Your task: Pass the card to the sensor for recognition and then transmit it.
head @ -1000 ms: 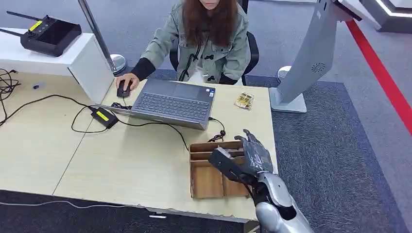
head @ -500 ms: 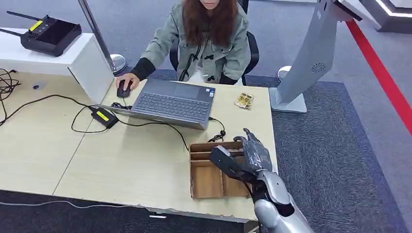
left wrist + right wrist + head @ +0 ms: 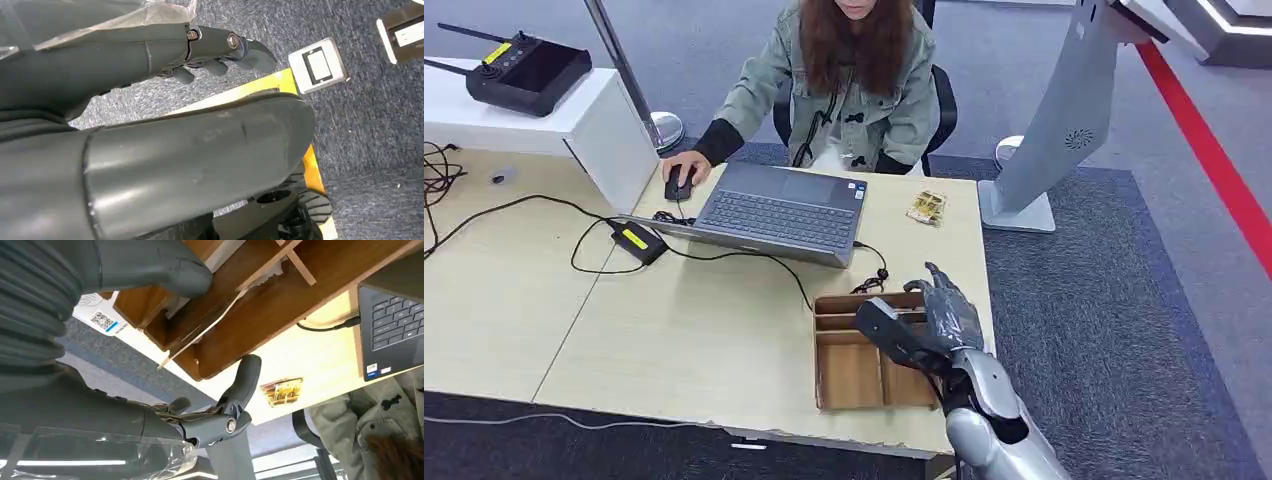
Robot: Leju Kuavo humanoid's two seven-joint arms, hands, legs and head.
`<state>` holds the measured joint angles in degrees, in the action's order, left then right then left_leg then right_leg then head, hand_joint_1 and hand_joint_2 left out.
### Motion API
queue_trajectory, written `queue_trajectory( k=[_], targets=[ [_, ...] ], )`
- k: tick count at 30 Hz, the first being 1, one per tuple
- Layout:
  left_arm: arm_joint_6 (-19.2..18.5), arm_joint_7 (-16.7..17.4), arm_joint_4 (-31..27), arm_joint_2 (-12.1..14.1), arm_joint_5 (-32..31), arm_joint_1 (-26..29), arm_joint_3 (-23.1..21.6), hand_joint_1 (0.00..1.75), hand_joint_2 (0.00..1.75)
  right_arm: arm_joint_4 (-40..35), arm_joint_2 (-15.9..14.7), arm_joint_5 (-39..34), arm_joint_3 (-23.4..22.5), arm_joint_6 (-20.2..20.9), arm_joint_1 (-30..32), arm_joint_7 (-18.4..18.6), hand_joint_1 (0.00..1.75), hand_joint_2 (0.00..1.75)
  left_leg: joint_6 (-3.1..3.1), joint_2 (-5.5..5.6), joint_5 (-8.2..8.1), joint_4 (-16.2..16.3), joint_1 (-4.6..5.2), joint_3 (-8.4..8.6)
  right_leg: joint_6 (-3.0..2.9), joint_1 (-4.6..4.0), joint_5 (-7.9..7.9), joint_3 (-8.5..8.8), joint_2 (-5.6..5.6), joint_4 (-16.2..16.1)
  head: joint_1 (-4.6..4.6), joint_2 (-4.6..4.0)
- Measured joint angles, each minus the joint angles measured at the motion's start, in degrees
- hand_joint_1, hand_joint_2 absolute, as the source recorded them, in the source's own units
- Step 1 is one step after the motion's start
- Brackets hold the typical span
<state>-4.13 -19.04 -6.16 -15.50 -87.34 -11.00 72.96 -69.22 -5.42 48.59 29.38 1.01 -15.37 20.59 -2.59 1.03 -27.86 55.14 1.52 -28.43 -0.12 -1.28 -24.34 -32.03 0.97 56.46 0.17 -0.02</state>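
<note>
My right hand hangs over the brown box that sits on the bench. The fingers are spread wide and hold nothing. The thumb points toward the laptop side and the dark fingers reach past the far rim of the box.

The box has thin walls inside that split it into parts. In my right wrist view a thin pale card stands on its edge in the box, leaning at a slant. My thumb is just beside it, but I cannot tell if they touch.

My left hand hangs down over the grey carpet. Its fingers are a bit curled and I see nothing in them. I cannot tell if it is open or closed.

A person in a grey-green jacket sits at the far side of the bench. One of their hands rests on a black mouse beside a grey laptop. A small gold thing lies on the bench near the laptop, well apart from the box. A black charger with a yellow label lies on the bench with wires around it. A tall grey stand is on the floor next to the bench, on my right.
</note>
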Motion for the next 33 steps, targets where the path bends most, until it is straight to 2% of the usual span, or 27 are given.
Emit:
queue_trajectory(
  k=[7, 13, 23, 33],
  targets=[
    [0.0, 0.2, 0.0, 0.0, 0.0, 0.0, 0.0, 0.0, 0.0, 0.0, 0.0, 0.9, -0.2, -0.1, 0.0, 0.5, 0.72, 1.75, 0.0, 0.0, 0.0, 0.0, 0.0, -0.01, 0.0, 0.0, 0.0, 0.0, 0.0, 0.0, 0.0, 0.02],
    [-1.9, 3.5, -0.1, 1.5, 0.2, 0.7, 0.1, 0.0, 0.0, 0.4, 0.1, 1.8, 0.0, 0.2, -0.8, -1.0, 0.75, 1.75, 0.0, 0.02, 0.0, 0.0, -0.01, -0.02, 0.0, 0.0, 0.0, 0.0, -0.01, 0.0, 0.0, 0.0],
    [-8.2, 14.4, -0.4, 6.8, 1.1, 0.7, 0.8, 0.0, 0.0, 4.7, 2.7, 2.4, 0.9, 0.0, -4.3, -6.2, 0.84, 1.75, 0.06, 0.01, 0.04, 0.0, -0.06, -0.02, -0.03, -0.05, -0.01, 0.0, -0.01, 0.1, 0.0, 0.02],
    [-14.7, 25.9, -0.4, 12.5, 2.0, 0.2, 2.9, 0.0, 0.0, 10.8, 6.2, 2.0, 3.6, -0.7, -8.5, -11.4, 0.84, 1.75, 0.08, 0.02, 0.05, 0.0, -0.09, -0.03, -0.04, -0.08, -0.02, 0.0, -0.01, 0.1, -0.02, 0.0]
  ],
)
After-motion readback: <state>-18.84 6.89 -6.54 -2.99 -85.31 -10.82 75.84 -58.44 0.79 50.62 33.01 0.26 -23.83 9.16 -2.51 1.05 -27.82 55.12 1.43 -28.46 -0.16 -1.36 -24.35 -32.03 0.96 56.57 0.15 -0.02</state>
